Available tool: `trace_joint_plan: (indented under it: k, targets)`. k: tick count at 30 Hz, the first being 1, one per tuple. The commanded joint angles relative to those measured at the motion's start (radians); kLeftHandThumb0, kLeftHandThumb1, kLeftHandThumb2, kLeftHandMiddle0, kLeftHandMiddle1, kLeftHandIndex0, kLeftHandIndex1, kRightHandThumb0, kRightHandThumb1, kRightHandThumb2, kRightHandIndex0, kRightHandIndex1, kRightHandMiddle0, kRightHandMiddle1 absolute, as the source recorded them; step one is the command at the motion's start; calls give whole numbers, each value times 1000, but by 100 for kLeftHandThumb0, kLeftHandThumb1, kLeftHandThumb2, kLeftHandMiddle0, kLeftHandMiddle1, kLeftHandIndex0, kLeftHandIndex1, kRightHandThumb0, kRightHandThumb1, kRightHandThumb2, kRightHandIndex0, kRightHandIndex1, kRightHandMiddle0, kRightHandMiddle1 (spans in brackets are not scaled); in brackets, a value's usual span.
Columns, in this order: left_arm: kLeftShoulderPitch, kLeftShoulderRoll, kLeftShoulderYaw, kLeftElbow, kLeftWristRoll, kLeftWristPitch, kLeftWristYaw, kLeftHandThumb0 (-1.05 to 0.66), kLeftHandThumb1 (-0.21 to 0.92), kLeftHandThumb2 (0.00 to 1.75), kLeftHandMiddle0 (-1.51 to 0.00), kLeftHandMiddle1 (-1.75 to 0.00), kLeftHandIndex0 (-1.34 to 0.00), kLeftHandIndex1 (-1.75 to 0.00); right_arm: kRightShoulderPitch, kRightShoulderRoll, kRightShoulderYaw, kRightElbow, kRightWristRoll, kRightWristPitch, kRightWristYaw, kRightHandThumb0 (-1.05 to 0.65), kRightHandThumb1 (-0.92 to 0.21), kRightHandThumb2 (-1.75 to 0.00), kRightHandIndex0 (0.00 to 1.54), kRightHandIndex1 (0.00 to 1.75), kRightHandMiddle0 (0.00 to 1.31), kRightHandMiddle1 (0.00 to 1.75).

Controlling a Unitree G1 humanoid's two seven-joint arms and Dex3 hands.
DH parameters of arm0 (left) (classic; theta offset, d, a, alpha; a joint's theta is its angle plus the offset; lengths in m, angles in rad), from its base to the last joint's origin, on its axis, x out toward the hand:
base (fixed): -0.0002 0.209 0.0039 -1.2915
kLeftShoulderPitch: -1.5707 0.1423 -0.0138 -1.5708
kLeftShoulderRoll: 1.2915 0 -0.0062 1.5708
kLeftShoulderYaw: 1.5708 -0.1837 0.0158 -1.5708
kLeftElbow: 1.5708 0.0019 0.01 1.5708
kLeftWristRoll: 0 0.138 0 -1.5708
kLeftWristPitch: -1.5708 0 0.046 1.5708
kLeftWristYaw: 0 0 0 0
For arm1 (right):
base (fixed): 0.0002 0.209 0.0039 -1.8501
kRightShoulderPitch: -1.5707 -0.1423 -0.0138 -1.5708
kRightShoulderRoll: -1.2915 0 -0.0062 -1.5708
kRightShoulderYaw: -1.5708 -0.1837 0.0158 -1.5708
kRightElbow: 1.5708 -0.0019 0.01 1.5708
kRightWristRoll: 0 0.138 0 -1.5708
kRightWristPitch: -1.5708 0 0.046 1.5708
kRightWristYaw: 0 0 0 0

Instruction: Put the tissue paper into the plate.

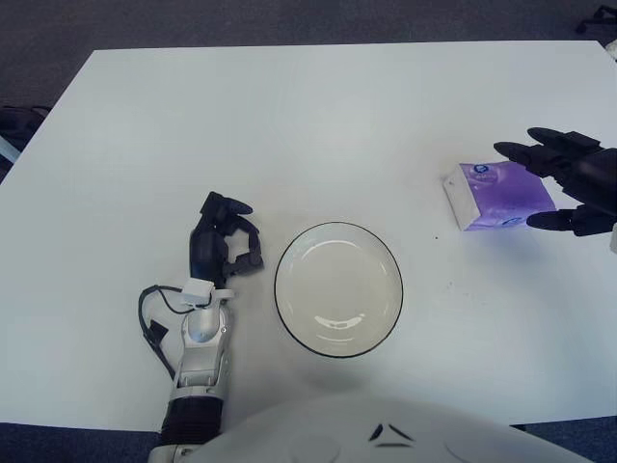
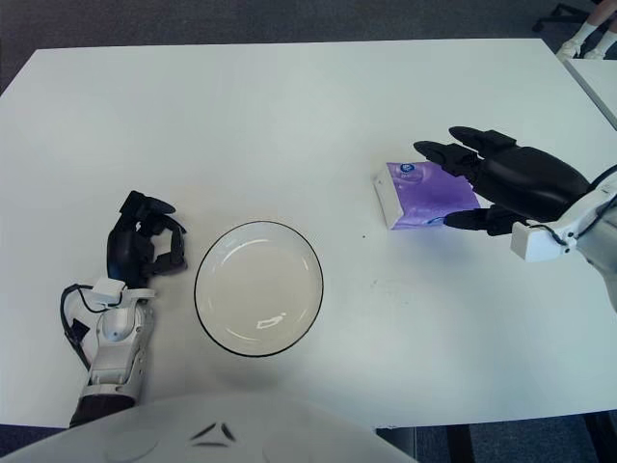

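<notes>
Nearest you, the plate [image 1: 338,289] sits low on the table [image 1: 289,125], a touch right of centre at about 6 o'clock, with nothing in it. At its 9 o'clock, just beside the rim but apart from it, shows your left hand [image 1: 222,246], fingers curled loosely on nothing, idle. Further out, at roughly 2 o'clock from the plate and well apart from it, lies the tissue pack [image 2: 428,196], purple with a white end facing the plate, flat on the table. Your right hand [image 2: 501,185] is at the pack's far-right side, at its 3 o'clock: fingers spread and extended, the upper ones reaching over the top edge of the pack, the thumb low beside its near edge. It has hold of nothing; whether any fingertip touches the wrapper cannot be told from either view. Judgement: the step in hand is the approach and grasp, with transfer not begun. Next you need to bring the open hand further across the pack so fingers and thumb bracket its two long edges, then close. The pack looks soft and slick-wrapped, so expect it to slide toward 9 o'clock if nudged before the grip closes. Once held, lift clear and carry toward 8 o'clock, to above the plate centre, then release low.
</notes>
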Motion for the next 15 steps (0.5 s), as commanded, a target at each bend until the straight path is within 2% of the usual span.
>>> trace_joint_plan:
  k: [1, 15]
  targets:
    - [44, -5, -9, 108, 10, 19, -8, -1, 20, 147, -71, -175, -45, -175, 21, -16, -26, -30, 25, 14, 34, -105, -89, -31, 0, 0, 0, 0]
    - [43, -5, -7, 115, 14, 12, -2, -1, 22, 145, -69, -175, -44, -175, 21, -8, -35, -40, 27, 21, 56, -105, -89, -30, 0, 0, 0, 0]
